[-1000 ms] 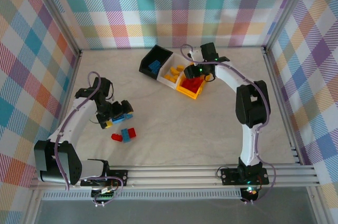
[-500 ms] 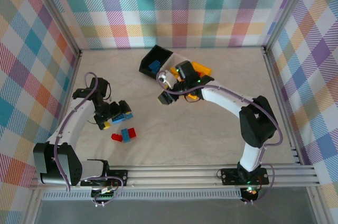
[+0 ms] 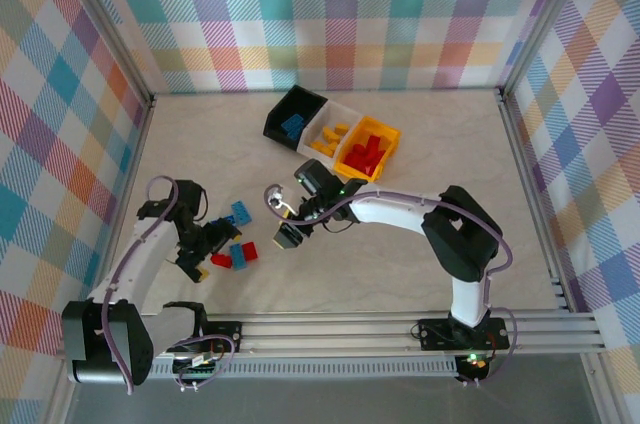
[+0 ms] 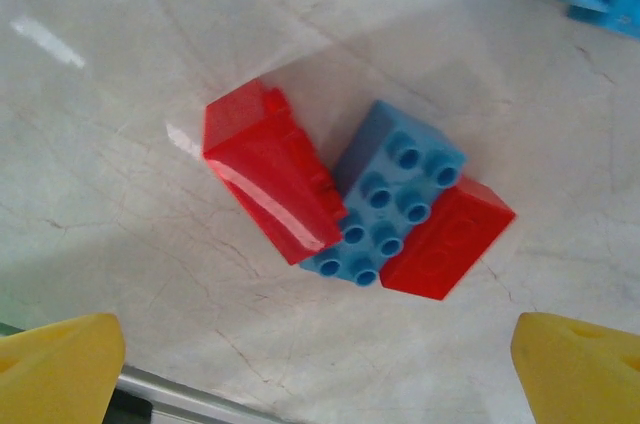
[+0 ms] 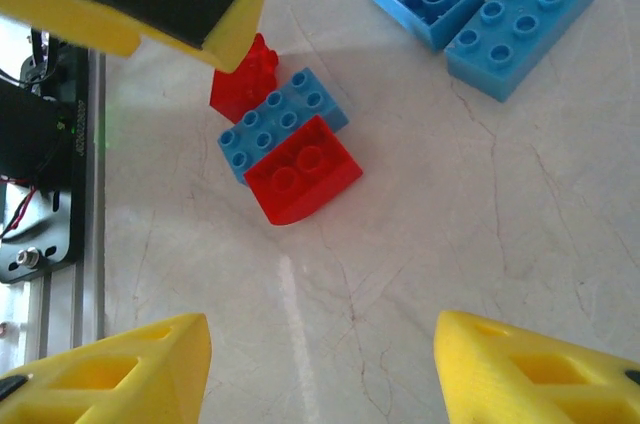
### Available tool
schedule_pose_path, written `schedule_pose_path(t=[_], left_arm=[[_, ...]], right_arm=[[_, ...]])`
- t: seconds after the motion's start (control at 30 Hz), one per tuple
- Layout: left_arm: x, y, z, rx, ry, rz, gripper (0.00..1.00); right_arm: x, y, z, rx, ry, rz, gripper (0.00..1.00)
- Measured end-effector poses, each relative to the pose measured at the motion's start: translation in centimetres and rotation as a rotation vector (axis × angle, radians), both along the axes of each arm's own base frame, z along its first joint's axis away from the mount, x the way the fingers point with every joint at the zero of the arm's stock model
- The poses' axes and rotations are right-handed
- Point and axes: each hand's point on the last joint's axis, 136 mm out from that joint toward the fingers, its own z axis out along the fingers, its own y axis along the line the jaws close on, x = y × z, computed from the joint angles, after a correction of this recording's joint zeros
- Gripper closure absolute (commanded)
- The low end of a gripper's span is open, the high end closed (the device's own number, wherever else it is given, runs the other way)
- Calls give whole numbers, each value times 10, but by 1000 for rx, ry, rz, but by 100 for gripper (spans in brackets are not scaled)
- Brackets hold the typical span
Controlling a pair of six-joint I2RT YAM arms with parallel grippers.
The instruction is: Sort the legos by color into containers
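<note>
left end effector [image 4: 320, 369] gapes wide, right end effector [image 5: 325, 374] hangs half-open and empty, both near the same red-blue legos [image 4: 365, 204]; they could collide or grab mixed colours.

A pale, marble-like table [image 3: 400, 254] lies in the middle of the frame. Checked cloth walls [image 3: 340, 14] stand at the top, left and right. A metal rail [image 3: 330, 329] runs along the bottom.

Nothing legible anywhere.
I checked every camera feed and could make out no lettering, label, brand mark, number or sign on any surface.
</note>
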Motion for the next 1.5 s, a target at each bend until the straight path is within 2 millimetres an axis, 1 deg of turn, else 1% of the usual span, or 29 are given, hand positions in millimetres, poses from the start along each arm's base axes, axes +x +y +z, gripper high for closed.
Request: schedule_pose_path(t=[0.1, 0.2, 0.23, 0.37, 0.5, 0.7, 0.8, 0.87, 1.03, 1.13, 1.23, 1.3, 1.4, 1.5], left_arm=[[-6, 1, -11, -4, 8, 80, 9], [-10, 3, -21, -11, 24, 168, 11], [-10, 5, -24, -11, 28, 196, 14], [-4, 10, -27, -5, 18, 270, 18], [1, 17, -31, 12, 27, 313, 25], [6, 27, -33, 31, 29, 331, 36], [10, 28, -35, 30, 22, 328, 38], [12, 28, -40, 27, 30, 328, 39], [18, 26, -49, 19, 39, 317, 42], [21, 26, -51, 14, 31, 310, 48], [24, 26, -54, 12, 33, 306, 57], [24, 25, -56, 11, 41, 303, 67], [21, 26, -58, 14, 57, 290, 72], [21, 26, -57, 17, 59, 283, 73]], right_arm=[[0, -1, -3, 6, 1, -3, 39], [-2, -6, -11, -8, 17, -11, 39], [-3, -8, -14, -14, 23, -13, 39], [-5, -10, -18, -16, 56, -36, 39], [-7, -11, -15, -7, 68, -54, 39], [-7, -13, -6, 9, 56, -59, 39], [-7, -13, 2, 21, 43, -60, 39], [-6, -13, 6, 26, 34, -64, 39], [-4, -14, 6, 18, 26, -74, 39], [-3, -15, 5, 14, 21, -80, 39], [-2, -15, 5, 10, 15, -86, 39], [-1, -16, 4, 8, 11, -90, 39], [0, -16, 4, 5, 7, -90, 39], [0, -17, 4, 0, 6, -94, 39]])
